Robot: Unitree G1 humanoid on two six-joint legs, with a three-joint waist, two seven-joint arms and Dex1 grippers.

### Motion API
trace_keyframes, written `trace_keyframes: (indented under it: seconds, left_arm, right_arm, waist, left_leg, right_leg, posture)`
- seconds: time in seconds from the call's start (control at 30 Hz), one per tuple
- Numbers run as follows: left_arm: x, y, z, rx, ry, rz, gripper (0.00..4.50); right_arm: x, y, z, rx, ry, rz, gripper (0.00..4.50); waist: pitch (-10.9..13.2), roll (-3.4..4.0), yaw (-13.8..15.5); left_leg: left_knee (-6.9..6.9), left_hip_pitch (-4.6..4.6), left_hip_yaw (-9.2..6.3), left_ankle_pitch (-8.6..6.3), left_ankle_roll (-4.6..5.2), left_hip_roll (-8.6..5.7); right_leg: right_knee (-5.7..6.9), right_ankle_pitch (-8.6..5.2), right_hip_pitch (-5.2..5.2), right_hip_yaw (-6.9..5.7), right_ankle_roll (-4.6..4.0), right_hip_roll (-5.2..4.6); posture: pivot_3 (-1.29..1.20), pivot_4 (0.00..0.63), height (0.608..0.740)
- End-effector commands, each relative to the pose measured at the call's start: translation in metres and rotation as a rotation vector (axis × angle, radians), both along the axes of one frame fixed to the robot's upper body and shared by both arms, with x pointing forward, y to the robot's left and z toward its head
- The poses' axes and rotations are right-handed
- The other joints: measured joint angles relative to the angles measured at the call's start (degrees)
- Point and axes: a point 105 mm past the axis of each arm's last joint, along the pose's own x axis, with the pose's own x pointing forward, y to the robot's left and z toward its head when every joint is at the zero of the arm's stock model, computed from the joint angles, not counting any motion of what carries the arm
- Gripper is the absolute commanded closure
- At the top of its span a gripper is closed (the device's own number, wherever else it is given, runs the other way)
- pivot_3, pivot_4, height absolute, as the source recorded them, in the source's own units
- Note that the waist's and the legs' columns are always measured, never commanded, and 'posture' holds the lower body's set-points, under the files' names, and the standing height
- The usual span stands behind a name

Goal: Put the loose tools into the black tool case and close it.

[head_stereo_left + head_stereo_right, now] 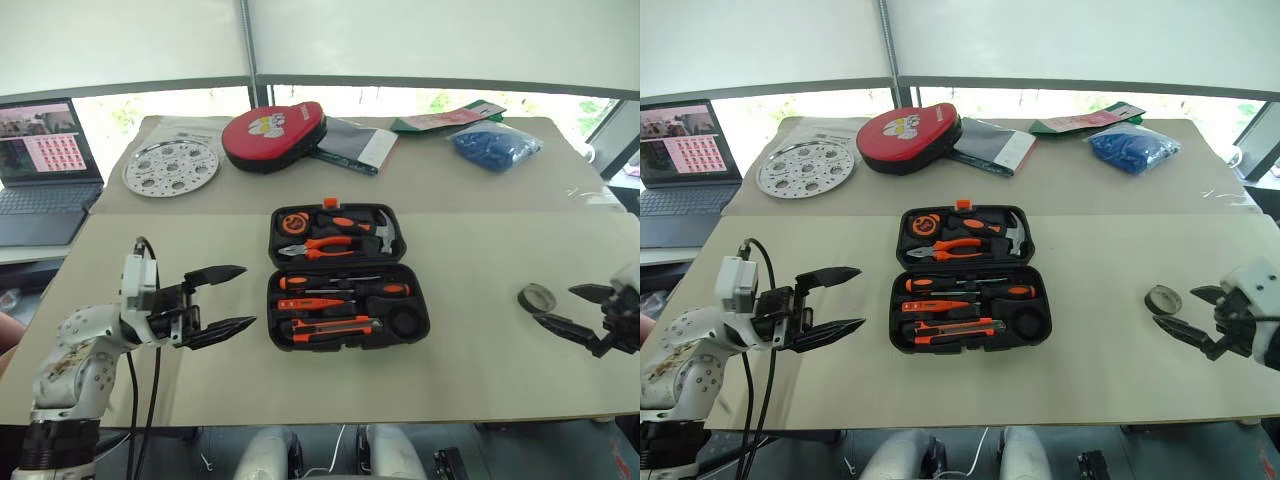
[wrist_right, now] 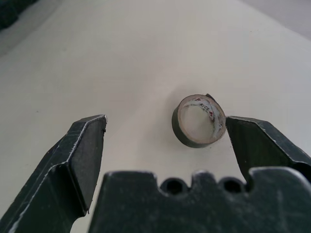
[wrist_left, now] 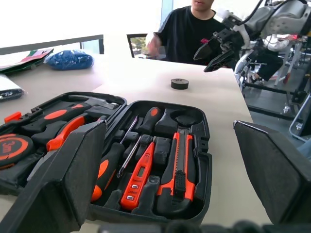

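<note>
**Tape roll alone on the table, case open with the other tools inside**

The small dark-grey tape roll (image 1: 537, 297) lies flat on the beige table (image 1: 470, 370), well apart from the black tool case (image 1: 347, 277) and to its right. The case lies open in the middle of the table, with both halves flat. In the near half sit the two screwdrivers (image 1: 345, 289), the slim orange tester pen (image 1: 303, 304) and the orange-black utility knife (image 1: 335, 326), each in a recess. A round recess (image 1: 405, 322) in the right corner of this half has nothing in it. The far half holds the pliers (image 1: 318, 247), the hammer (image 1: 380, 231) and the round tape measure (image 1: 292, 223).

The right gripper (image 1: 568, 307) hangs just beside the roll with its fingers spread wide; in the right wrist view the roll is close to one finger (image 2: 262, 143), and it is not clear if they touch. The left gripper (image 1: 232, 297) is to the left of the case, fingers wide apart, holding nothing.

Behind the case lie a red oval case (image 1: 273, 134), a round metal plate (image 1: 170, 166) and a blue bag (image 1: 493, 145). A laptop (image 1: 45, 165) stands at the left.
</note>
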Motion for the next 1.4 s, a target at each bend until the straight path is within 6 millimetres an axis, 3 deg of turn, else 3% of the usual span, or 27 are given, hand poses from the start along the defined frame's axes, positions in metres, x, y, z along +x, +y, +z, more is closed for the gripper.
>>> trace_keyframes:
  seconds: [0.03, 0.07, 0.17, 0.43, 0.47, 0.53, 0.67, 0.83, 0.93, 1.13, 1.23, 1.4]
  left_arm:
    - [-0.004, -0.009, 0.008, 0.000, -0.037, -0.038, 0.02]
    - [-0.004, -0.011, 0.008, 0.001, -0.038, -0.043, 0.02]
    - [-0.006, -0.013, 0.008, 0.005, -0.043, -0.057, 0.00]
    - [-0.006, -0.015, 0.009, 0.009, -0.051, -0.070, 0.00]
    - [-0.006, -0.014, 0.008, 0.010, -0.049, -0.070, 0.00]
    - [-0.005, -0.014, 0.008, 0.010, -0.049, -0.070, 0.00]
    - [-0.006, -0.012, 0.006, 0.018, -0.046, -0.069, 0.00]
    - [-0.011, -0.006, -0.003, 0.072, -0.032, -0.083, 0.00]
    - [-0.012, -0.007, -0.006, 0.078, -0.030, -0.088, 0.00]
    - [-0.015, -0.015, -0.014, 0.104, -0.017, -0.132, 0.00]
    - [-0.015, -0.015, -0.016, 0.113, -0.014, -0.134, 0.00]
    - [-0.013, -0.015, -0.018, 0.125, -0.015, -0.131, 0.00]
  right_arm:
    - [0.005, -0.011, -0.018, -0.038, 0.122, -0.010, 0.00]
    - [0.008, -0.013, -0.021, -0.050, 0.141, -0.007, 0.00]
    - [0.017, -0.019, -0.028, -0.074, 0.157, -0.019, 0.75]
    - [0.030, -0.022, -0.037, -0.089, 0.129, 0.035, 3.42]
    - [0.032, -0.023, -0.037, -0.090, 0.120, 0.040, 3.96]
    - [0.034, -0.021, -0.035, -0.093, 0.095, 0.067, 4.45]
    - [0.035, -0.001, -0.011, -0.035, 0.012, 0.218, 4.45]
    - [0.024, 0.068, 0.033, 0.077, -0.019, 0.534, 4.45]
    - [0.016, 0.113, 0.045, 0.136, 0.013, 0.646, 4.45]
    - [0.009, 0.172, 0.032, 0.125, 0.128, 0.738, 4.45]
    - [0.004, 0.193, 0.025, 0.139, 0.194, 0.763, 4.45]
    - [0.004, 0.199, 0.002, 0.090, 0.252, 0.748, 4.45]
  waist:
    - [0.00, 0.00, 0.04]
    - [0.00, -0.01, 0.04]
    - [0.01, 0.00, -0.13]
    - [0.01, -0.01, -0.28]
    - [0.01, 0.00, -0.30]
    - [0.01, -0.01, -0.40]
    - [0.01, 0.01, -0.54]
    - [0.11, 0.16, -1.05]
    - [0.12, 0.18, -1.12]
    - [0.14, 0.15, -0.54]
    - [0.14, 0.15, -0.25]
    - [0.14, 0.15, -0.20]
  left_leg:
    - [0.01, -0.05, 0.00, 0.00, 0.01, 0.00]
    - [0.03, -0.09, -0.01, -0.01, 0.02, 0.00]
    - [0.12, -0.21, 0.02, -0.07, 0.13, -0.09]
    - [0.18, -0.20, 0.04, -0.07, 0.12, -0.09]
    - [0.18, -0.19, 0.04, -0.06, 0.11, -0.09]
    - [0.18, -0.16, 0.04, -0.05, 0.10, -0.09]
    - [0.18, -0.12, 0.04, -0.03, 0.07, -0.09]
    - [0.16, -0.09, 0.03, -0.01, 0.02, -0.04]
    - [0.16, -0.07, -0.01, -0.01, -0.01, -0.01]
    - [0.17, -0.17, -0.12, -0.04, 0.01, -0.02]
    - [0.20, -0.48, -0.11, -0.04, 0.02, -0.05]
    - [0.23, -0.74, -0.08, -0.01, -0.01, -0.06]
  right_leg:
    - [-0.01, -0.01, -0.02, -0.03, 0.01, 0.00]
    - [-0.04, -0.02, -0.02, -0.04, 0.04, -0.01]
    - [-0.11, -0.03, -0.04, -0.03, 0.19, -0.09]
    - [-0.10, 0.00, -0.01, -0.03, 0.30, -0.09]
    - [-0.09, 0.00, -0.01, -0.03, 0.31, -0.09]
    - [-0.08, 0.00, 0.01, -0.03, 0.31, -0.09]
    - [-0.06, 0.00, 0.04, -0.02, 0.31, -0.09]
    - [-0.03, 0.00, 0.02, -0.02, 0.31, -0.08]
    - [-0.01, 0.00, 0.02, -0.04, 0.30, -0.11]
    - [-0.05, 0.02, -0.07, -0.12, 0.26, -0.29]
    - [-0.02, 0.05, -0.39, -0.13, 0.22, -0.33]
    - [-0.03, 0.09, -0.67, -0.24, 0.18, -0.23]
  posture:
    - [0.00, 0.150, 0.740]
    - [0.00, 0.150, 0.740]
    - [0.00, 0.150, 0.740]
    - [0.00, 0.150, 0.740]
    - [0.00, 0.150, 0.740]
    - [0.00, 0.150, 0.740]
    - [0.00, 0.150, 0.740]
    - [0.00, 0.150, 0.740]
    - [0.00, 0.150, 0.740]
    - [0.00, 0.150, 0.740]
    - [0.00, 0.150, 0.740]
    - [0.00, 0.150, 0.740]
